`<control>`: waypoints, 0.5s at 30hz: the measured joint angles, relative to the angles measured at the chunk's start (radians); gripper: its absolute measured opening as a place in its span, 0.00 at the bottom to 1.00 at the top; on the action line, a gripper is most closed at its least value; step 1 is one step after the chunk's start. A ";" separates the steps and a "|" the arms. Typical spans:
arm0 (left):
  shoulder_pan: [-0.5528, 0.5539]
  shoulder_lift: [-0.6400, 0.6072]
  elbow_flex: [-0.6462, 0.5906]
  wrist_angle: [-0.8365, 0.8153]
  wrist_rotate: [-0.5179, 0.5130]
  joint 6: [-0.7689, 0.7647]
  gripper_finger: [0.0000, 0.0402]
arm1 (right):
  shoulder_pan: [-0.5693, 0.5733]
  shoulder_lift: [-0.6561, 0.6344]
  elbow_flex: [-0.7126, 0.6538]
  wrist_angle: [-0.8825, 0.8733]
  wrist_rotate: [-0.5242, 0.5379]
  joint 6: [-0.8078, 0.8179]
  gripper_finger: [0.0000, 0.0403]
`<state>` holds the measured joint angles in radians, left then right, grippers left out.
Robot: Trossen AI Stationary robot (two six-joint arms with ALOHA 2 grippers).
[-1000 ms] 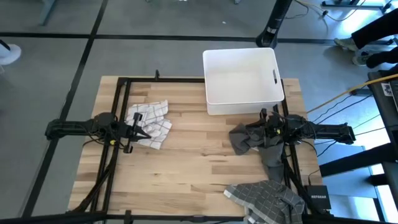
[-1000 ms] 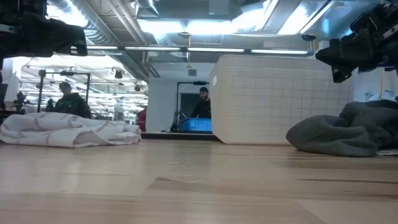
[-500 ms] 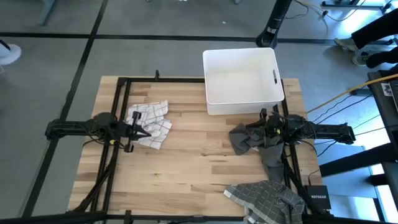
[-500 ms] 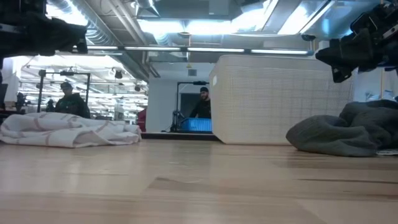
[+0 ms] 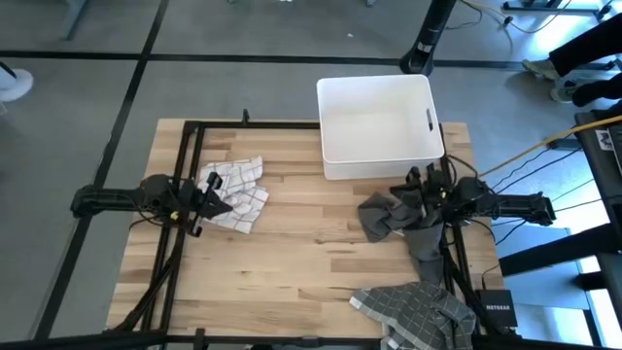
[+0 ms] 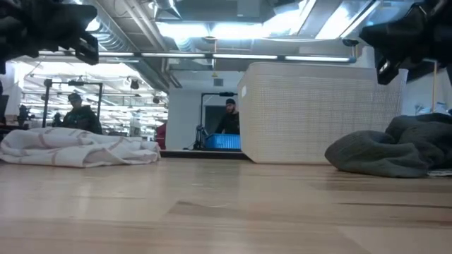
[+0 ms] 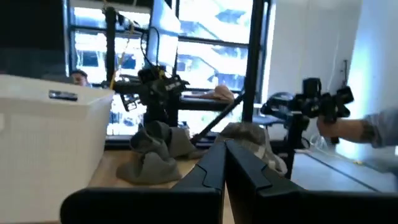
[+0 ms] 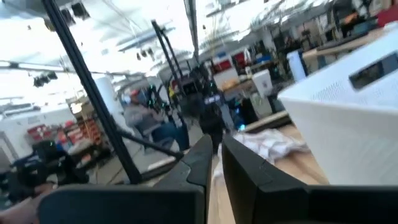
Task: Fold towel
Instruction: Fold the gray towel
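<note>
Both arms lifted and swung since a second ago. Left tool (image 5: 216, 205) pressed together, empty, over white red-checked towel (image 5: 236, 192) at counter's (image 5: 292, 253) 9 o'clock. Right tool (image 5: 416, 192) nearly together, empty, above crumpled dark grey cloth (image 5: 389, 216) at 3 o'clock. Folding not begun.

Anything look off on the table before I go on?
Yes. The checked grey towel hangs over the table's near edge. The dark grey towel and white towel lie crumpled, neither folded. The bin sits square.
</note>
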<state>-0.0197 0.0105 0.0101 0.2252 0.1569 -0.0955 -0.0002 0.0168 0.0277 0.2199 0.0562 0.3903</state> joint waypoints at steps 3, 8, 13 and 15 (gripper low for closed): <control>0.008 0.001 0.000 0.078 -0.091 0.034 0.00 | 0.000 0.002 0.000 0.045 0.034 -0.024 0.10; 0.042 0.057 0.002 0.144 -0.178 0.149 0.00 | 0.001 0.090 0.021 0.160 0.032 -0.148 0.10; 0.104 0.181 0.002 0.195 -0.231 0.225 0.00 | 0.001 0.247 0.179 0.094 0.039 -0.303 0.10; 0.125 0.231 0.012 0.202 -0.231 0.222 0.00 | 0.001 0.316 0.277 0.018 0.038 -0.332 0.10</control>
<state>0.1053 0.2411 0.0223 0.4273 -0.0739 0.1268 0.0006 0.3328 0.3050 0.2381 0.0945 0.0579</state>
